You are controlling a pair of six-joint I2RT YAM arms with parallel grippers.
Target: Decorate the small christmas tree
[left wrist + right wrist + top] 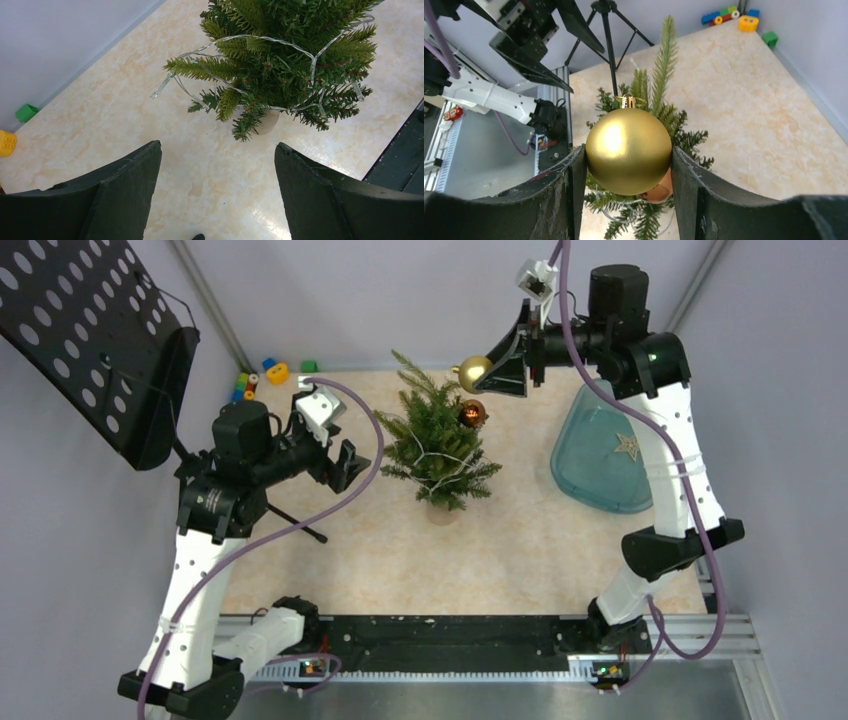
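The tree (437, 445) stands upright on its pale base near the middle of the table (400, 560), a little toward the back wall. A clear light string (260, 42) loops round its branches, and a copper bauble (472, 413) hangs on its upper right side.

At top centre of the overhead view, the right pincer (482, 375) is clamped on a gold ball (628, 150), one finger on each side. It hangs in the air just right of the treetop. From that wrist, the tree's top spike rises right behind the ball.

The left pincer (217, 150) gapes wide with nothing in it, left of the tree and pointed at it.

At right sits a blue tub (600, 455) with a star (628, 446) inside. Toy blocks (262, 375) lie in the back left corner. A tripod (295, 520) holding a black perforated panel (90, 340) stands behind the left arm.
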